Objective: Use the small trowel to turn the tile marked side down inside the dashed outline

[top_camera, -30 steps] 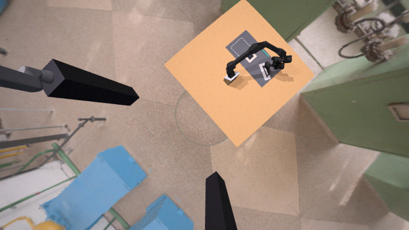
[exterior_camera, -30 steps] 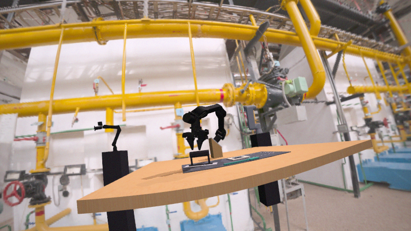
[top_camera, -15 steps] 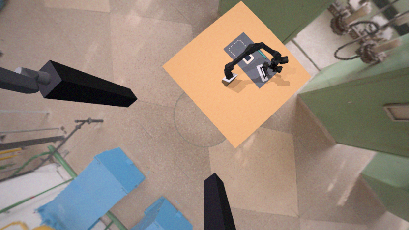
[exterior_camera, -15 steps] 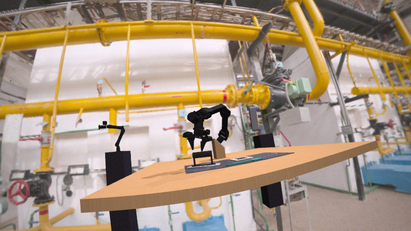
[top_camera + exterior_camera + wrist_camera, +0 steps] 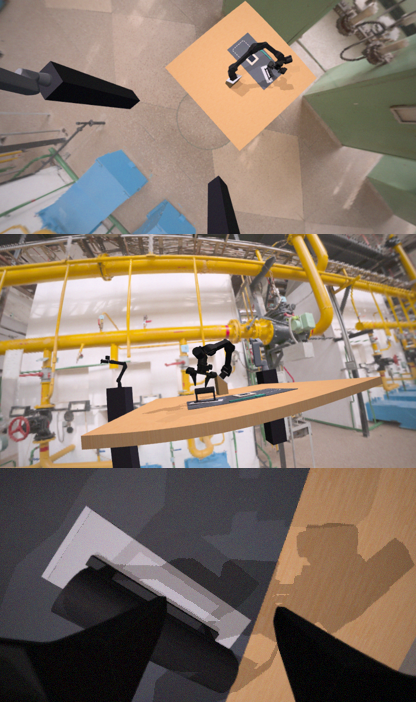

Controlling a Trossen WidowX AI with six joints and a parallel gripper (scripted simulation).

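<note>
The trowel (image 5: 265, 69) (image 5: 204, 390) (image 5: 95, 535) has a pale flat blade and a raised black bar handle. It lies on the dark mat (image 5: 248, 37) (image 5: 193, 406) (image 5: 225, 493), near the mat's end. My gripper (image 5: 200, 385) (image 5: 220, 608) is open and empty just above the handle. In the wrist view the handle runs diagonally across, with the left finger over it and the right finger off to its right. The cream tile (image 5: 251, 59) (image 5: 244, 394) lies flat with a dark square showing on top, between the trowel and the dashed outline (image 5: 233, 50); it is outside the outline.
A thin green strip (image 5: 266, 54) (image 5: 247, 398) lies along the mat beside the tile. The arm arches over the mat from its base block (image 5: 229, 82) (image 5: 221, 385) on the wooden table (image 5: 203, 72) (image 5: 145, 431) (image 5: 350, 498).
</note>
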